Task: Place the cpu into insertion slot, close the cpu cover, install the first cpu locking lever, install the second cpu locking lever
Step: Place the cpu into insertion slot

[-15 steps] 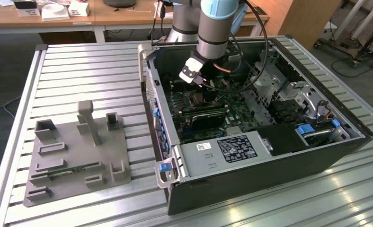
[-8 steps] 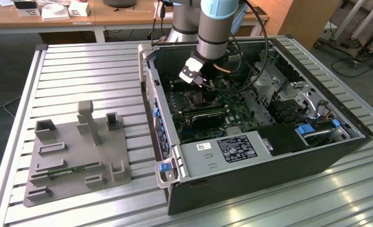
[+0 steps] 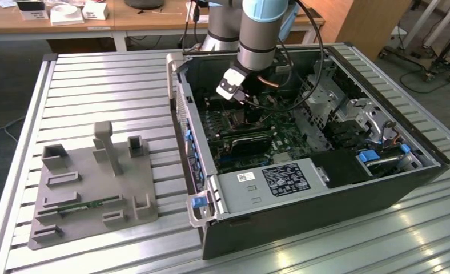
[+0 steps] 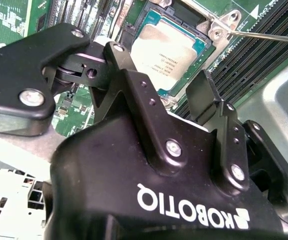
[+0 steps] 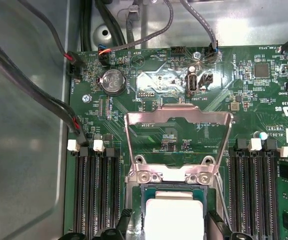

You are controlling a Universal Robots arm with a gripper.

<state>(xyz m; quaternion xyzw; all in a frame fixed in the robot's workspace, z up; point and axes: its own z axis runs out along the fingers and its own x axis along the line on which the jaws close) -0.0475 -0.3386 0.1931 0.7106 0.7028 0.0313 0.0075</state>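
The cpu [image 5: 174,220] lies flat in the insertion slot [image 5: 142,196] on the green board, its pale metal top [image 4: 166,50] facing up. The cpu cover [image 5: 179,111], a silvery frame with a large window, is swung back on its hinge and stands open beyond the socket. My gripper [image 4: 161,67] hovers right over the chip, open, with one black finger [image 4: 117,52] on each side of it; whether the fingers touch the chip's edges I cannot tell. A thin metal locking lever [image 4: 264,36] sticks out beside the socket. In the exterior view the gripper [image 3: 242,111] reaches down into the computer case.
Long black memory slots [image 5: 96,195] flank the socket on both sides. Cables [image 5: 43,95] run along the case wall, with a coin battery [image 5: 114,81] nearby. The open case [image 3: 309,182] stands on a slatted metal table beside a grey fixture plate [image 3: 88,188].
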